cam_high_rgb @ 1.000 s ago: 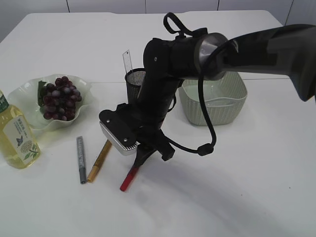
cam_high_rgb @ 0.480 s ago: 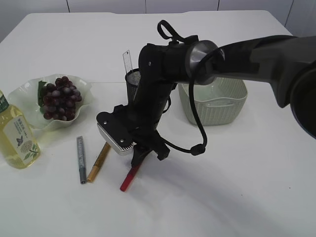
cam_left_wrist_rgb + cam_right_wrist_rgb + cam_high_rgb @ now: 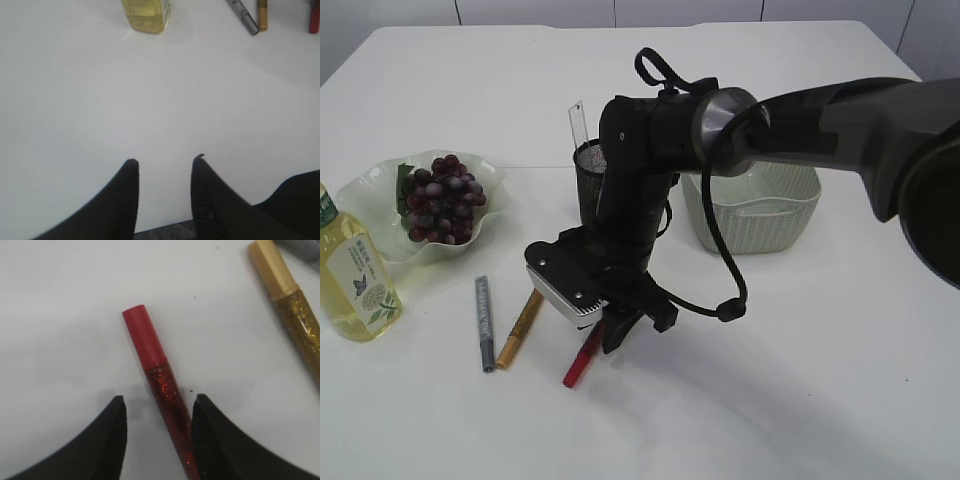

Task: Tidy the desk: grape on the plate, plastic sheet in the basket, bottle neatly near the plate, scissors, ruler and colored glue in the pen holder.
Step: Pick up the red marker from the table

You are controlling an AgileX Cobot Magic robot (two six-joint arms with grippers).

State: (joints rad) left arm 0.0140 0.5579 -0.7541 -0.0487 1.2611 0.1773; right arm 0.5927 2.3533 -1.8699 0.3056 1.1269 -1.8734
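The right end effector [image 3: 157, 435] has come down lower over the red glue [image 3: 159, 390] and is part open, holding nothing, so I think it is getting ready to grab it. The glue lies flat on the desk [image 3: 60, 315] between the two fingers, closer to the right one, with its red cap sticking out past the tips.

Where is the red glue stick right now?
The red glue lies on the table between the right pincer's open jaws, right of the gold glue, in front of the pen holder.
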